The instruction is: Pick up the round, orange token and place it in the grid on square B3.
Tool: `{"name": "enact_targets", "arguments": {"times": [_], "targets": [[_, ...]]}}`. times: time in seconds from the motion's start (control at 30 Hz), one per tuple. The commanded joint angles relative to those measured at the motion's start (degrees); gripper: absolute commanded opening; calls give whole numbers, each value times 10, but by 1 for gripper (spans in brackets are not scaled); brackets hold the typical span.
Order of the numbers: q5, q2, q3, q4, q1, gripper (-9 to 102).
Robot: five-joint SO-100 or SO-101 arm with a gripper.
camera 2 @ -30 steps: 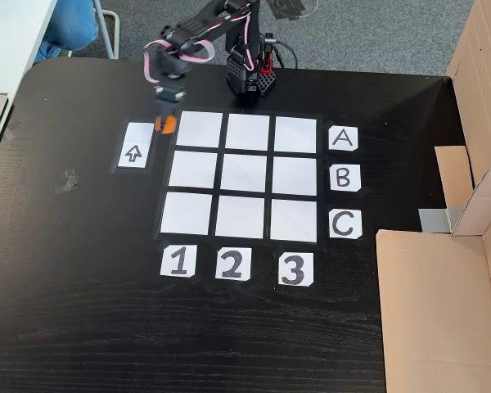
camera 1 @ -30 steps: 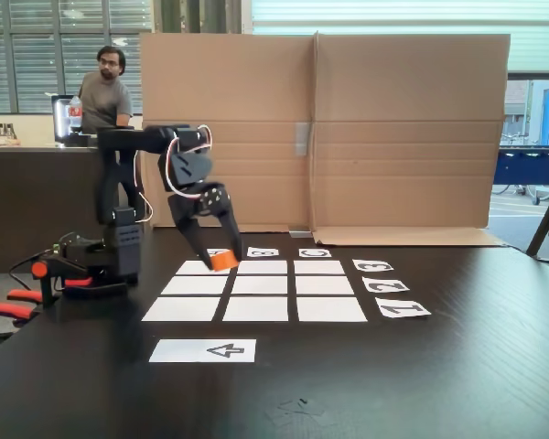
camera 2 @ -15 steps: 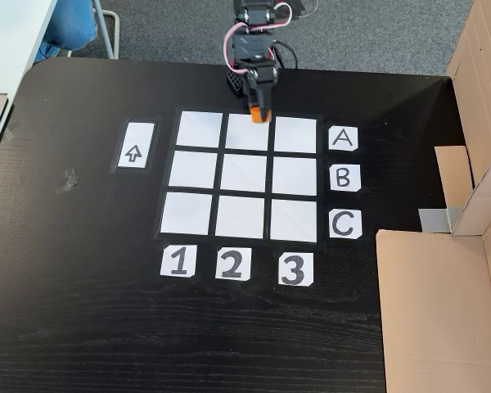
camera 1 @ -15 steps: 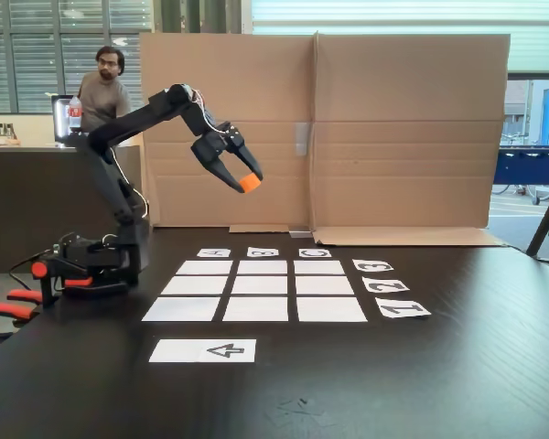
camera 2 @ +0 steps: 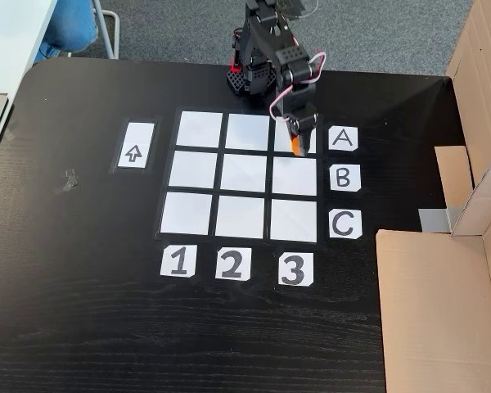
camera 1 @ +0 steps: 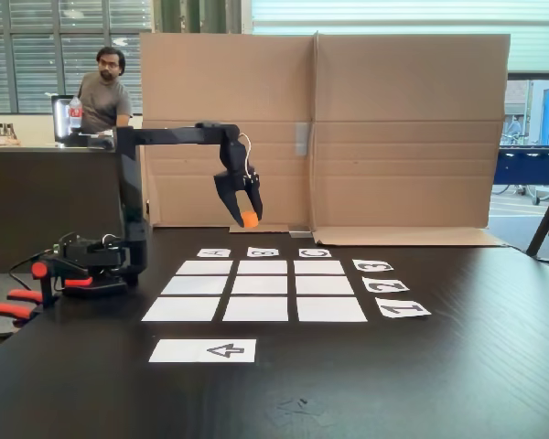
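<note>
Above the grid [camera 2: 245, 175], claw [camera 2: 297, 147] grips token [camera 1: 249, 219].

One orange token [camera 2: 295, 147] is present. The grid [camera 2: 246, 176] holds nine blank white squares in three rows of three. Six printed cards edge it: three letter cards [camera 2: 344, 177] reading A, B, C, and three number cards [camera 2: 231, 264] reading 1, 2, 3. One arrow card [camera 2: 134, 153] lies beside the grid. One person [camera 1: 103, 89] stands behind.
</note>
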Motion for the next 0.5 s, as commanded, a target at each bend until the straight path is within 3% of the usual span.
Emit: {"name": "enact_targets", "arguments": {"times": [0.0,0.47], "targets": [[11,-37,-29,-27,0,-1],[12,-122,-22,-101,34,-1]]}}
